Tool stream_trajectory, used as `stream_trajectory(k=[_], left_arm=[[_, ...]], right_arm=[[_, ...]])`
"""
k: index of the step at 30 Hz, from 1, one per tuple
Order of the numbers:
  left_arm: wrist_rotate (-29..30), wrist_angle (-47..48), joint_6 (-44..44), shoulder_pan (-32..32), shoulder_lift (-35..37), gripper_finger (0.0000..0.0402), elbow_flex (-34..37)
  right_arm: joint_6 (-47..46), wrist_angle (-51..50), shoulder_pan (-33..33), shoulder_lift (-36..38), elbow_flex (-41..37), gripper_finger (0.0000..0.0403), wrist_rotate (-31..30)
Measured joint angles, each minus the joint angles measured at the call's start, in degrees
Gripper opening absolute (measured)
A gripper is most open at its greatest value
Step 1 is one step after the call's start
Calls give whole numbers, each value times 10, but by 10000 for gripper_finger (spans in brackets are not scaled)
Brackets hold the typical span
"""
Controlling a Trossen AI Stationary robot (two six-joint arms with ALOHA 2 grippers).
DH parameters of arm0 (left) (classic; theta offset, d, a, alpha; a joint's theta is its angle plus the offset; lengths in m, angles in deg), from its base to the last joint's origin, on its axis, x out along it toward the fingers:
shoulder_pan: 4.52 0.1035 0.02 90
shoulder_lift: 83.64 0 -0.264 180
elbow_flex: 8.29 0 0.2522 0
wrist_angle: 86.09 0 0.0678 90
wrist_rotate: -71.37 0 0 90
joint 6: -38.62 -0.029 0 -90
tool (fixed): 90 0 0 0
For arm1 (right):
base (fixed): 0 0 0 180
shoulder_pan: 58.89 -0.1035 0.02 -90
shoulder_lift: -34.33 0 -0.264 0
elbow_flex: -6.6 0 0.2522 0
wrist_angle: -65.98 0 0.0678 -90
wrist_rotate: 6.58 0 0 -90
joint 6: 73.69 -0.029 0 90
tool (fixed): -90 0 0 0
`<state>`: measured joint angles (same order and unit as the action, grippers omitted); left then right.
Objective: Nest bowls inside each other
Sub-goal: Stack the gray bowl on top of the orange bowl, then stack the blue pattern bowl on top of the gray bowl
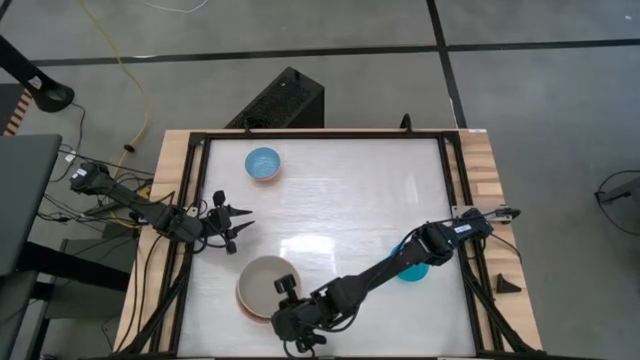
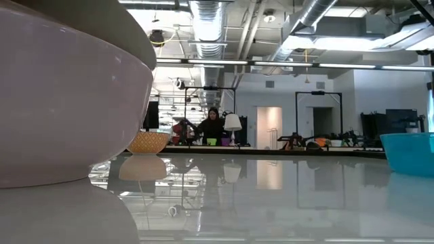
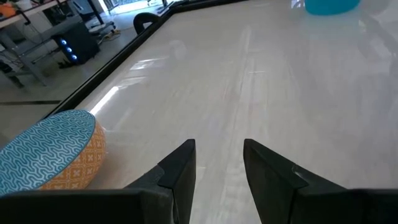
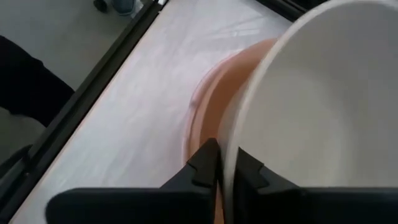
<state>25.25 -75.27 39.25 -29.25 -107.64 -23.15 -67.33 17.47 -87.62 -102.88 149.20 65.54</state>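
A large cream-white bowl [image 1: 264,284] sits inside a salmon-pink bowl [image 4: 211,99] near the table's front edge, left of the middle. My right gripper [image 4: 227,167] is shut on the cream bowl's rim. A small blue-patterned bowl with an orange outside [image 1: 263,163] stands on its base at the far side. A bright teal bowl [image 1: 412,268] stands on the right, partly under my right arm. At the left edge my left gripper [image 1: 238,222] hovers open with nothing between its fingers. My right gripper has the cream bowl's rim [image 4: 231,146] on the bowl's right side between its two fingers, one finger [image 4: 205,163] outside the wall and one inside. The fingers slant down from the table's right near side. The bowl rests in the pink bowl.
A black frame [image 1: 450,200] runs round the white table top. In the low view the pink bowl's wall [image 2: 68,102] fills the left and the teal bowl [image 2: 409,152] stands at the right. A person sits in the room far behind the table.
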Motion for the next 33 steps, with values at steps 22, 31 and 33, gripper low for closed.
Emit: stream_trajectory(k=[22,31,33], left_arm=[[0,0,0,0,0,125,0],[0,0,0,0,0,126,0],[0,0,0,0,0,125,0]], right_arm=[[-34,-52,6,27,55,283,44],[-58,-58,20,29,48,283,-60],[-72,-71,45,29,48,282,-60]])
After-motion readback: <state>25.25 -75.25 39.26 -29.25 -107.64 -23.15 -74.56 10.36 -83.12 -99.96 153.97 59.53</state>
